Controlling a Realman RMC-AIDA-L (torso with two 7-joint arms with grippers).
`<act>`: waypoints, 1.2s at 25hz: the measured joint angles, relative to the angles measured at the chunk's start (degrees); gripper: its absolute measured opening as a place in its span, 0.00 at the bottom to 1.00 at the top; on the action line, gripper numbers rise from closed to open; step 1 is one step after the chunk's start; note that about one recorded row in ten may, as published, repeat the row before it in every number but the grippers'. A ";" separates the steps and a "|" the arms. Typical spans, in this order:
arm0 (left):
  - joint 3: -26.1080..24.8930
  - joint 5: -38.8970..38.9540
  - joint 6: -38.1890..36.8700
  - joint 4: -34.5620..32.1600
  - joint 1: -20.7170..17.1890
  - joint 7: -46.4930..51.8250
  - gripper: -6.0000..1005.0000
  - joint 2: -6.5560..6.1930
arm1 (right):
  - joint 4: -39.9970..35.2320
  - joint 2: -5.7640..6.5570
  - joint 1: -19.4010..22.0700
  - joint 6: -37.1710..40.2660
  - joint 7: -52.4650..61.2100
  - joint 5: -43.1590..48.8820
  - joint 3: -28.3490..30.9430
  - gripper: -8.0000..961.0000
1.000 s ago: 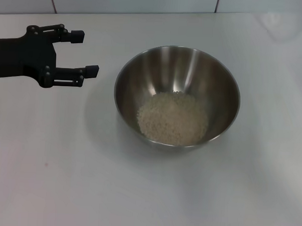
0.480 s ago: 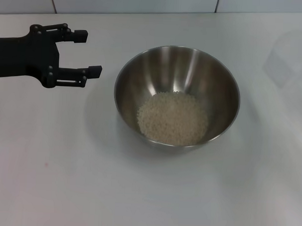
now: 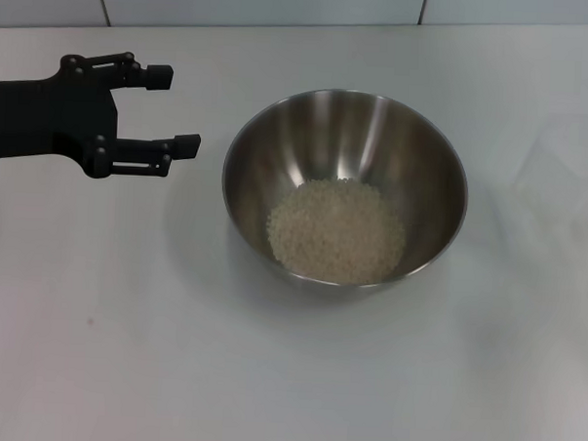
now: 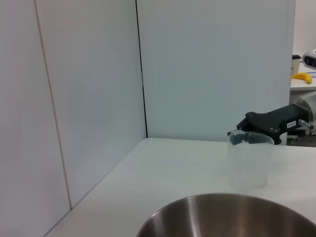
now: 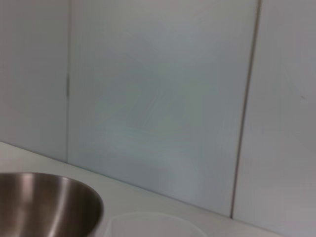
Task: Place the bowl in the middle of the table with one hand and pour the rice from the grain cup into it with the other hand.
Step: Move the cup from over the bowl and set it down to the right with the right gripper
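Tabletop (image 3: 267,395) white and smooth, running back to a pale panelled wall (image 4: 212,69). Bowl (image 3: 345,188), shiny steel, stands upright near the tabletop's centre, resting flat. Rice (image 3: 336,230) heaped in the bowl's bottom, spread slightly toward the near side. Left gripper (image 3: 176,107) at the robot's left of the bowl, near the rim but clear of it, fingers spread wide, nothing between them. Grain cup (image 4: 250,159), translucent plastic, upright at the robot's right of the bowl, apart from it; looks to have no rice in it; cannot tell whether it rests on the tabletop or is just above it. Right gripper (image 4: 276,124) shows in the left wrist view as a black body right behind the cup's rim; it grips the cup.
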State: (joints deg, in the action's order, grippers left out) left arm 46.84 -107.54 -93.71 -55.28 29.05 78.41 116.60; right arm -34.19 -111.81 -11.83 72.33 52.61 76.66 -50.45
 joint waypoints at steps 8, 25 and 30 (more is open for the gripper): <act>0.00 -0.28 0.02 0.00 -0.04 -0.16 0.84 0.13 | 3.03 -0.21 -0.17 -5.01 0.27 0.09 1.65 0.05; 0.00 -0.48 0.02 0.00 0.39 -0.36 0.84 0.11 | 6.98 -1.26 -3.19 -12.71 -0.02 0.16 1.85 0.05; 0.00 -0.48 0.02 0.00 0.40 -0.37 0.84 0.11 | 7.03 -1.41 -3.48 -12.80 -0.06 0.16 1.42 0.05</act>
State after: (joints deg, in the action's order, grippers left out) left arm 46.84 -108.02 -93.68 -55.28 29.44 78.04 116.71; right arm -27.17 -113.22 -15.31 59.54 52.55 76.82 -49.03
